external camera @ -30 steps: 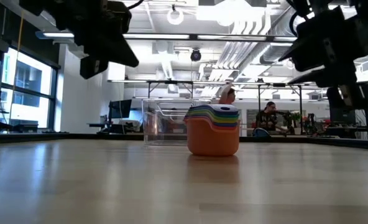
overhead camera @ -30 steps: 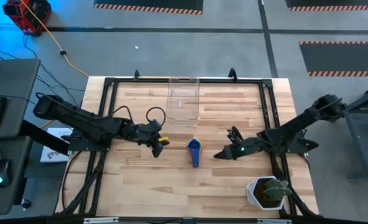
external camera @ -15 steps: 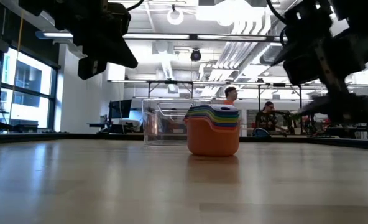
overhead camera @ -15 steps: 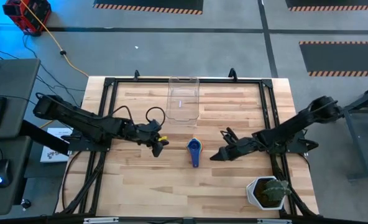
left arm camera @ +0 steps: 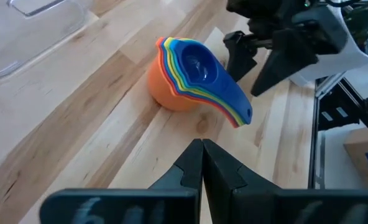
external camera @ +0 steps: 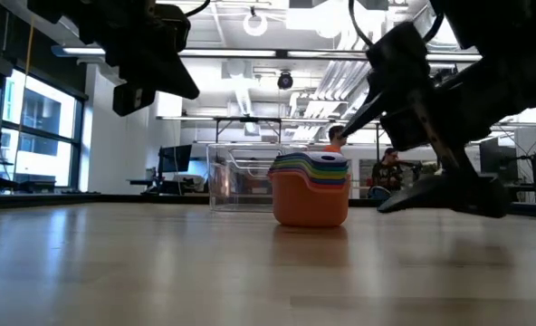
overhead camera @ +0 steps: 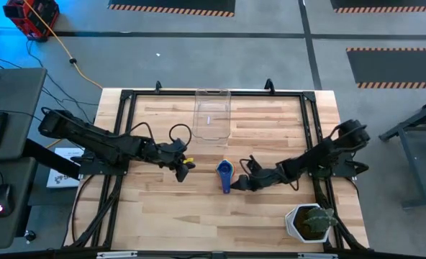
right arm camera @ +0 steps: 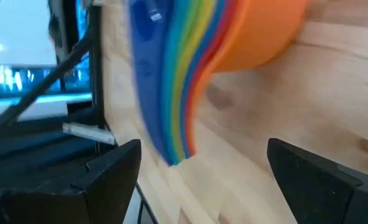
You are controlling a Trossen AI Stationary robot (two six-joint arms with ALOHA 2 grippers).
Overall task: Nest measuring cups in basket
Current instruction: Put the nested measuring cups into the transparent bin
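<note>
— Checking the measuring cups (overhead camera: 224,173) first: where do they sit, and which way do they point?

— Already nested in one stack, orange outermost and blue innermost, on the bare tabletop (overhead camera: 270,216), outside the basket (overhead camera: 212,114). The stack stands upright, mouths upward. Its fanned handles give the long axis, which runs directly away from the basket, toward the tabletop's near edge in the high view.

— And the basket itself?

— Clear, rectangular, lying beyond the cup bowls, apart from them, its long side in line with the handles. Nothing visible in it.

— Right arm pose?

— Stretched low and nearly flat from the tabletop's right side toward the stack. The right pincer (overhead camera: 239,181) sits just beside the handles, fingers spread wide. The right wrist view shows a dark finger (right arm camera: 112,171) on either side of the handle ends, with no contact I can confirm.

— Left arm?

— Reaching in from the opposite side, held above the tabletop. The left pincer (overhead camera: 182,169) hangs well apart from the cups, its tips pressed together on nothing, aimed at the stack.

— Anything obscured?

— The low view shows the handles only end-on, in front of the orange cup (external camera: 310,197); individual inner cups show only as coloured rims. A potted plant (overhead camera: 310,221) stands at the corner in front of the right arm.
</note>
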